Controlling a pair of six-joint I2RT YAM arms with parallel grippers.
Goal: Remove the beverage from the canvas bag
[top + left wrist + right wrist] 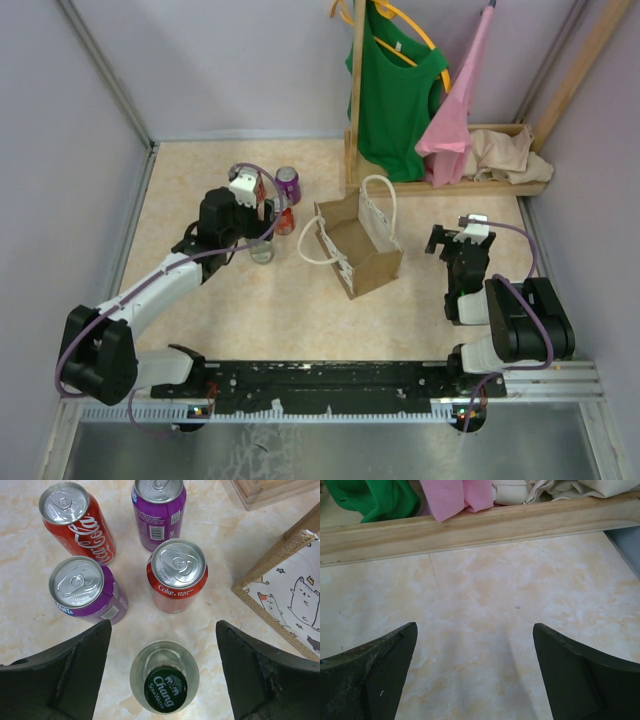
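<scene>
Chang bottle (165, 685) stands on desk (30, 595), lower centre of the left wrist view, between left fingers (65, 675), which are spread wide and not gripping. Canvas bag (280, 605) sits at right edge. Set-down looks done. Next move: lift straight up without clipping the bottle. Right fingers (370, 675) apart, empty.

The canvas bag (292, 597) runs off the right edge of the left wrist view, one corner showing. From above, the left arm (215, 225) masks most cans (288, 184), and the bag's inside is unreadable.
</scene>
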